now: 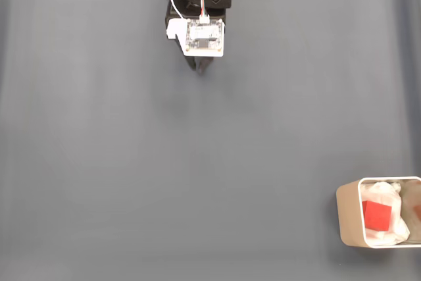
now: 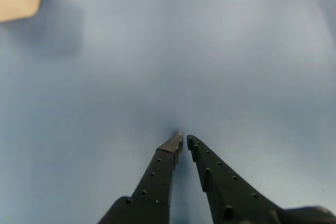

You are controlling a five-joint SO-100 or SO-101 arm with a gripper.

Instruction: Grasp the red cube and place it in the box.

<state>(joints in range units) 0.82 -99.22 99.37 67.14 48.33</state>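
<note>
In the fixed view, the small bright red cube (image 1: 376,216) sits inside the beige-white box with rounded corners (image 1: 348,215), on white lining, at the bottom right of the dark grey tabletop (image 1: 197,162). The wrist view shows the black gripper (image 2: 185,140) up close: tips together, holding nothing.

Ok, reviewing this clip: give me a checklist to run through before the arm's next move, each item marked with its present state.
1. Red cube inside the box: ok, it lies on the white lining in the fixed view.
2. Gripper empty: ok, nothing between the jaws in the wrist view.
3. Jaws closed: ok, tips nearly touching.
4. Arm away from the box: ok, it sits at the top edge of the fixed view and the box at lower right.
5. Cube fully settled: cannot tell.
</note>
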